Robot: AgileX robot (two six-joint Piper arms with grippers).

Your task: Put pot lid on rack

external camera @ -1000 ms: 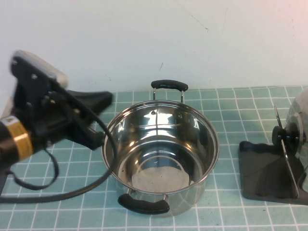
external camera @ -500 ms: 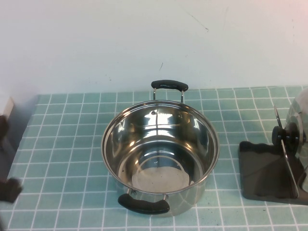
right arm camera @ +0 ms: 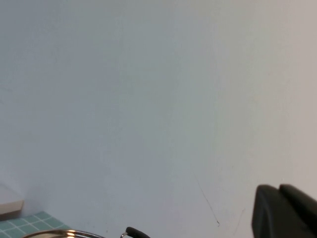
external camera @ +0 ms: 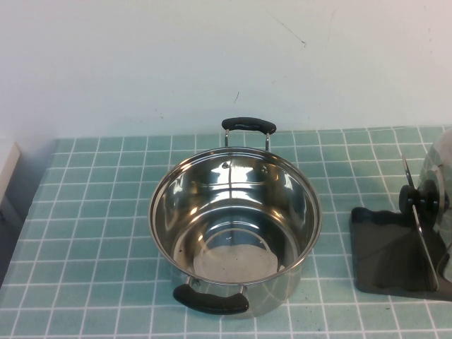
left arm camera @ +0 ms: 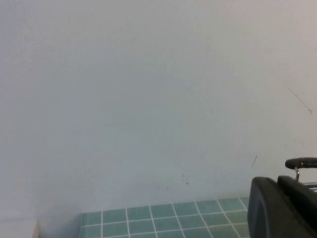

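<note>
The pot lid [external camera: 439, 182] stands on edge at the far right of the high view, its black knob [external camera: 412, 199] facing the pot, partly cut off by the frame edge. It rests in the rack [external camera: 381, 248], a dark grey tray with a thin upright wire divider [external camera: 422, 244]. Neither arm shows in the high view. My left gripper [left arm camera: 277, 184] shows only in the left wrist view, fingers together and empty, facing the wall. My right gripper [right arm camera: 279, 190] shows only in the right wrist view, fingers together and empty.
An open steel pot [external camera: 234, 229] with two black handles stands mid-table on the green tiled mat [external camera: 92, 233]. Its far handle shows in the left wrist view [left arm camera: 301, 162] and the right wrist view [right arm camera: 137, 233]. A white wall stands behind.
My left arm, beside the pot's left a second ago, has pulled back off the left edge of the high view. Pot, lid and rack have not moved.
</note>
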